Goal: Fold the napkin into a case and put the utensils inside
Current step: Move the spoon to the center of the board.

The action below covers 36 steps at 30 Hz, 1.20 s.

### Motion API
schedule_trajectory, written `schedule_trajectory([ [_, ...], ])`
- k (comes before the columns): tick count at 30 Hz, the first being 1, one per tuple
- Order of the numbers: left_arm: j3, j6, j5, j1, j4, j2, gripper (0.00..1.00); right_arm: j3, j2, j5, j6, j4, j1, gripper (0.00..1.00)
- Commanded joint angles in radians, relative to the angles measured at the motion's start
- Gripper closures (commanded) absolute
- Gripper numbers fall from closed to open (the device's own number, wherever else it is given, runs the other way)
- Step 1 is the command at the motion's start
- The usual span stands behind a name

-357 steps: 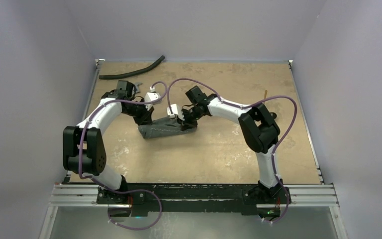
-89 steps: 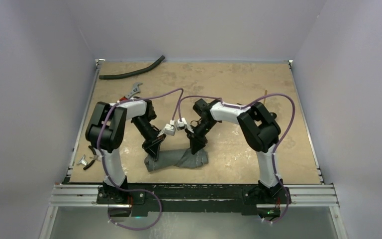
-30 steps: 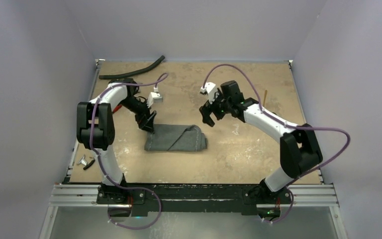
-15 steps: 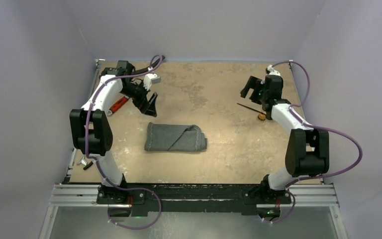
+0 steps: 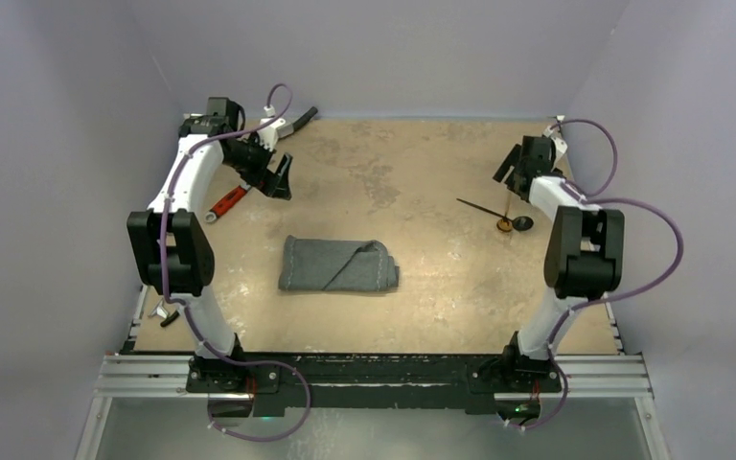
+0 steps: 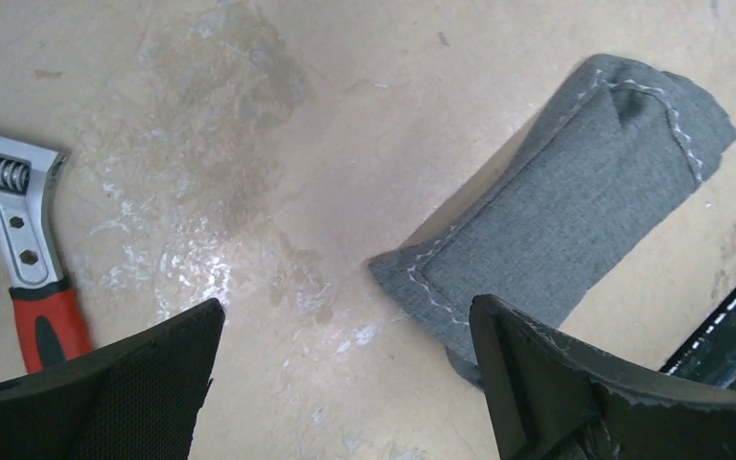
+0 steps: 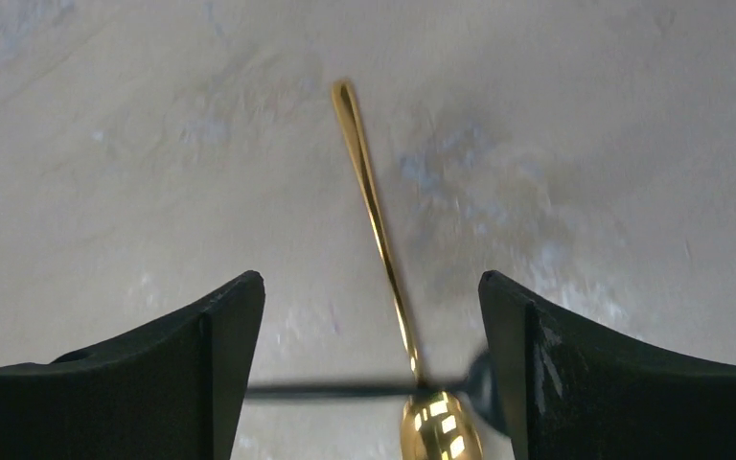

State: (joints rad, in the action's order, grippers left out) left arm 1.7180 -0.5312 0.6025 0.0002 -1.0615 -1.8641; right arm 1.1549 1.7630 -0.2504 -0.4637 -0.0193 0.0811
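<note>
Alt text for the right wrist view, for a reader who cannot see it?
A gold spoon lies on the tan table within the open right claw, bowl nearest the camera. A thin black utensil crosses it just beside the bowl.

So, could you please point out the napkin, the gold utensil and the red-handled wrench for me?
napkin (image 5: 338,265), top external view, middle of the folded cloth.
gold utensil (image 7: 438,428), right wrist view, its shiny bowl end.
red-handled wrench (image 6: 53,321), left wrist view, its red handle.
</note>
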Motion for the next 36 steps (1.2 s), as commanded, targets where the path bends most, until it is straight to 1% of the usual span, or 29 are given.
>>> schedule_trajectory([
  [1,-0.026,0.055,-0.090,0.000,0.076,0.048,0.01,0.181,0.149,-0.042,0.005,-0.050,0.002,0.19],
  [2,-0.027,0.065,-0.098,0.000,0.084,0.051,0.01,0.196,0.171,-0.033,0.001,-0.049,0.002,0.22],
  [4,-0.024,0.086,-0.123,0.035,0.102,0.062,0.02,0.212,0.205,-0.024,-0.004,-0.041,0.002,0.30],
  [7,-0.030,0.134,-0.149,0.072,0.143,0.096,0.01,0.225,0.240,0.006,-0.004,-0.057,0.002,0.45],
  [8,-0.041,0.155,-0.167,0.081,0.168,0.111,0.02,0.226,0.248,0.009,0.001,-0.063,0.002,0.47],
  [10,-0.057,0.169,-0.185,0.095,0.199,0.135,0.02,0.225,0.259,0.030,-0.004,-0.087,0.002,0.47],
  [14,-0.036,0.133,-0.185,0.100,0.164,0.144,0.02,0.185,0.246,0.032,0.000,-0.088,0.002,0.47],
  [15,-0.029,0.127,-0.185,0.100,0.157,0.149,0.02,0.175,0.243,0.038,0.006,-0.081,0.002,0.53],
  [16,-0.024,0.124,-0.183,0.100,0.152,0.154,0.02,0.163,0.239,0.057,0.019,-0.065,0.002,0.64],
  [17,-0.022,0.123,-0.182,0.100,0.150,0.165,0.01,0.154,0.239,0.083,0.031,-0.046,0.000,0.84],
  [18,-0.023,0.124,-0.181,0.100,0.151,0.173,0.01,0.152,0.242,0.114,0.032,-0.038,-0.007,1.00],
  [21,-0.024,0.141,-0.166,0.100,0.149,0.191,0.02,0.172,0.266,0.155,0.043,-0.021,-0.068,1.00],
  [22,-0.024,0.143,-0.154,0.100,0.142,0.193,0.02,0.187,0.276,0.151,0.046,-0.023,-0.130,1.00],
  [23,-0.024,0.145,-0.142,0.100,0.132,0.194,0.01,0.200,0.284,0.153,0.049,-0.025,-0.164,1.00],
  [28,-0.042,0.133,-0.110,0.101,0.097,0.181,0.02,0.242,0.288,0.246,0.067,0.048,-0.302,1.00],
  [32,-0.058,0.101,-0.032,0.101,0.067,0.186,0.01,0.304,0.287,0.339,0.170,0.077,-0.395,1.00],
  [36,-0.081,0.061,0.082,0.100,0.063,0.202,0.01,0.342,0.262,0.380,0.298,0.094,-0.454,1.00],
])
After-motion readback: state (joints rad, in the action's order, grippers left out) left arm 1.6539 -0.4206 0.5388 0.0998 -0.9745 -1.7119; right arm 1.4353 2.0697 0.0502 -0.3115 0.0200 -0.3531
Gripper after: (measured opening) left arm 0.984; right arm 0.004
